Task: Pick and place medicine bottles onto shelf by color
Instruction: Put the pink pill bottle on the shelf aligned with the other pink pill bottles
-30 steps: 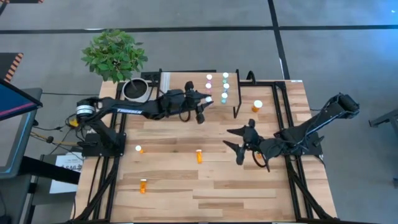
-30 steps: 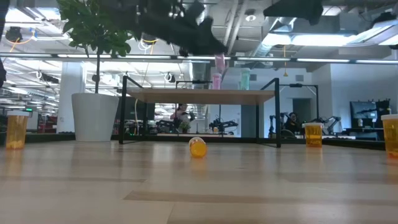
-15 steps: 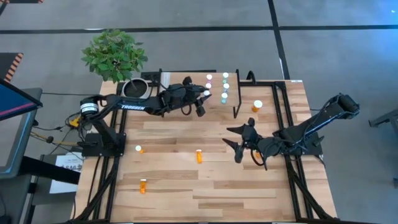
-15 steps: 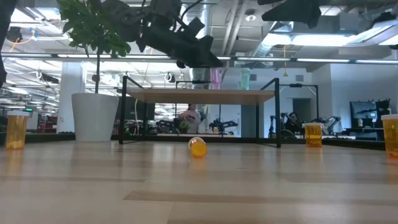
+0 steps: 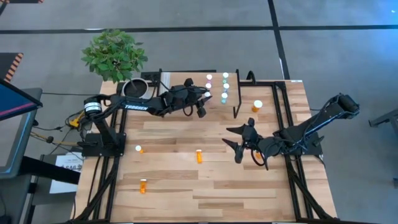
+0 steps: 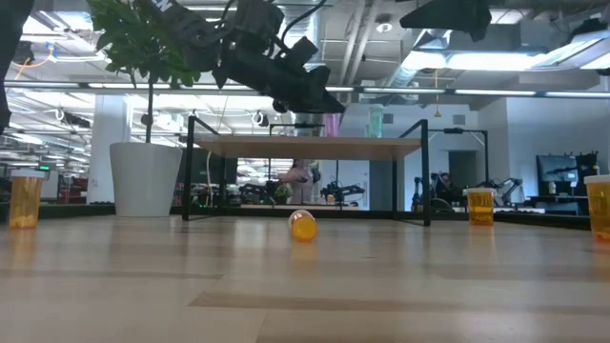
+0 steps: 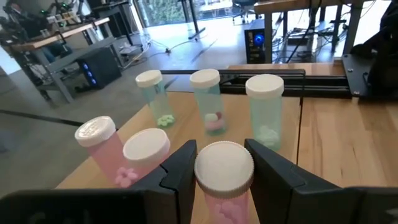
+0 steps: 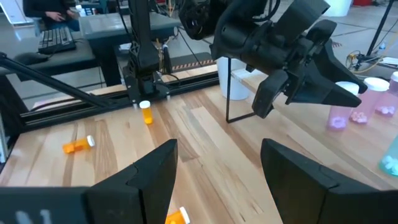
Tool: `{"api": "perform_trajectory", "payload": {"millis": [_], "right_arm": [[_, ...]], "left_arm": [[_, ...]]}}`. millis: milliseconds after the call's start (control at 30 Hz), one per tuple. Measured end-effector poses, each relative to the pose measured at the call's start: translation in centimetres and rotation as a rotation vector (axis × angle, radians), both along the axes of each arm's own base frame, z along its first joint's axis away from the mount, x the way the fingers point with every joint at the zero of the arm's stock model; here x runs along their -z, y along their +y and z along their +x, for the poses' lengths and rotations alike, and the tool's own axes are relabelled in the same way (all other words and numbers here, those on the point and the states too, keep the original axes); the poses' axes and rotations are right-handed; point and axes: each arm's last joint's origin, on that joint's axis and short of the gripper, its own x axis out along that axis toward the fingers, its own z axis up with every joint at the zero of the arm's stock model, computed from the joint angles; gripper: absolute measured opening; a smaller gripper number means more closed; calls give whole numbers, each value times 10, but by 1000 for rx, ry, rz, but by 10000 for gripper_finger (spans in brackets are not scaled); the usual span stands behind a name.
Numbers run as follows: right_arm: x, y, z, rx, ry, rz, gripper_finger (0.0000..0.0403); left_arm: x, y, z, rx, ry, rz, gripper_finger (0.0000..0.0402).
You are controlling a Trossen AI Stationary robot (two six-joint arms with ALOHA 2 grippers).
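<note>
My left gripper point(image 5: 204, 98) reaches over the shelf point(image 5: 186, 79), a light wood plank on black legs at the table's far side, and is shut on a pink bottle with a white cap point(image 7: 224, 168). Two pink bottles point(image 7: 146, 149) and three teal ones point(image 7: 265, 109) stand upright on the shelf just beyond it. My right gripper point(image 5: 239, 144) hovers open and empty over the table's middle right. Orange bottles are on the table: one stands right of the shelf point(image 5: 257, 106), one stands at the left point(image 5: 138, 149), two lie on their sides point(image 5: 199, 155) point(image 5: 143, 185). My left gripper pinches the pink bottle between its two fingers point(image 7: 182, 169), one on each side of the body just below the white cap point(image 7: 224, 186). The fingers slant down from the table's left and near side. The bottle stands upright; its base is out of frame, so whether it rests on the shelf I cannot tell.
A white plant pot point(image 5: 135, 90) with a leafy plant point(image 5: 114, 55) stands left of the shelf, close to my left arm. Black frame rails run along the table's left and right edges. In the low view people show in the room beyond the table.
My left gripper has gone toward the table's far edge with the pink bottle, from the shelf's near edge in over its top, close to the pink bottles standing there. My right arm has kept still.
</note>
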Motion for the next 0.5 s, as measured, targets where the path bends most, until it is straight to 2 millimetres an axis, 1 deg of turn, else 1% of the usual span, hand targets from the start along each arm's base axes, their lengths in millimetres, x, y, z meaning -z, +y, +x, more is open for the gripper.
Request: {"api": "perform_trajectory", "payload": {"millis": [133,333,500], "right_arm": [[0,0,0,0,-2,1,255],[-1,0,0,-8,-8,7,255],[-2,1,1,-22,-15,15,255]], "left_arm": [[4,0,1,0,7,-3,111],[8,0,2,1,28,-12,131],[7,0,2,-1,18,-15,144]]}}
